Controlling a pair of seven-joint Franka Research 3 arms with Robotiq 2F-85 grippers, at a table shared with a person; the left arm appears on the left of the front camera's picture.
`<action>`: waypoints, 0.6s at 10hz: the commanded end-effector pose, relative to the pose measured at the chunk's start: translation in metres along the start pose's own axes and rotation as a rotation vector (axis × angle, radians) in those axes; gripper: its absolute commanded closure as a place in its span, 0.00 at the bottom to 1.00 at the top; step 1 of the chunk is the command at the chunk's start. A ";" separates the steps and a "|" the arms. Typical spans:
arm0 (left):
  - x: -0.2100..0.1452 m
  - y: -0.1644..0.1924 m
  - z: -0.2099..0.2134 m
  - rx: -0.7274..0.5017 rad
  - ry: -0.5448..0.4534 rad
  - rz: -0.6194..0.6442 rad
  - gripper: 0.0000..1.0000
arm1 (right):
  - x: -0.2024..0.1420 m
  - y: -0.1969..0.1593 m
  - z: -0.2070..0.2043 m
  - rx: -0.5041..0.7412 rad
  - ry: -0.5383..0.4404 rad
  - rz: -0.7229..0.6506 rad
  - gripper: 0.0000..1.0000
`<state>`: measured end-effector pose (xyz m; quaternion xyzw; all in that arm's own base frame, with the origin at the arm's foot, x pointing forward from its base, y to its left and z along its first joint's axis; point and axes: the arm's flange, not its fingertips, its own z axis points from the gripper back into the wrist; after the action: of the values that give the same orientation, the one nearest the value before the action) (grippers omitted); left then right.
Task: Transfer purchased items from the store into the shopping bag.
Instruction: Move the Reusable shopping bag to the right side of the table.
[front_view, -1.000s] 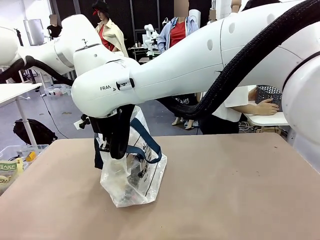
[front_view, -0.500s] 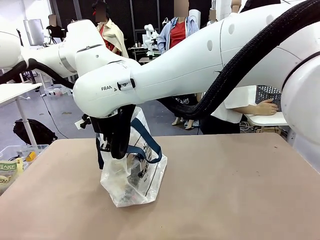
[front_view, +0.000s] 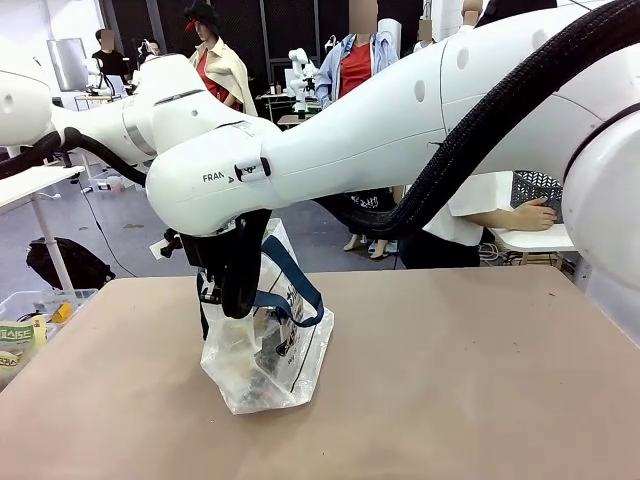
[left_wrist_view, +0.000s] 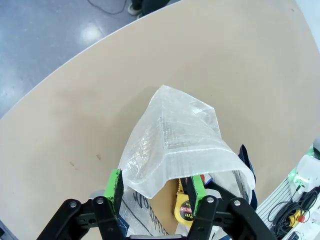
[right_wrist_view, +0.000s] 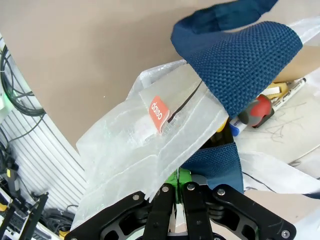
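Your right gripper (right_wrist_view: 177, 192) is squeezed fully together on a thin fold of the shopping bag (front_view: 270, 360)'s rim, just beside a navy handle (right_wrist_view: 245, 65). Your left gripper (left_wrist_view: 156, 192) hangs over the bag's mouth with its pads (left_wrist_view: 116, 185) spread partway and the crinkly top flap between them, though I can't tell if they actually press it. The bag stands on the table (front_view: 480, 380), left of its middle.

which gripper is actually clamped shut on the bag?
The right gripper: jaws pinched shut on the rim of the shopping bag. The left gripper stands open, straddling the bag's top fold.
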<state>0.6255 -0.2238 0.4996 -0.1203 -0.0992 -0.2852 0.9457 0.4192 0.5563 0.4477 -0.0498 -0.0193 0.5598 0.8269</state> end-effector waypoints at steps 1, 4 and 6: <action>0.004 0.003 0.001 -0.011 0.010 0.046 0.33 | -0.006 0.005 -0.011 0.011 -0.013 -0.010 1.00; 0.005 0.006 -0.005 -0.006 0.017 0.057 0.33 | -0.006 0.007 -0.011 0.005 -0.008 -0.016 1.00; 0.002 0.008 -0.007 0.034 0.008 0.070 0.33 | -0.006 0.006 -0.012 0.006 -0.004 -0.018 1.00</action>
<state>0.6299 -0.2213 0.4937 -0.1195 -0.0944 -0.2655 0.9520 0.4183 0.5566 0.4468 -0.0501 -0.0186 0.5599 0.8268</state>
